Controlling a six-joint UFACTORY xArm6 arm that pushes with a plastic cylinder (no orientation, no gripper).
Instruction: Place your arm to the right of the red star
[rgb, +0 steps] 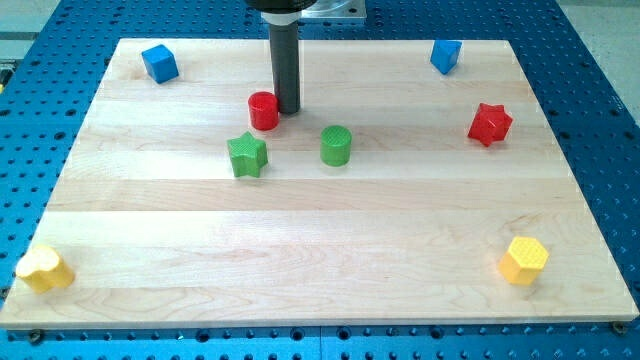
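Observation:
The red star lies near the view's right edge of the wooden board, in its upper part. My tip is far to the left of it, near the board's top centre, right beside the right side of a red cylinder. The rod rises straight up out of the view's top.
A green star and a green cylinder lie just below my tip. A blue cube sits at the top left and a blue triangular block at the top right. Yellow blocks sit at the bottom left and bottom right corners.

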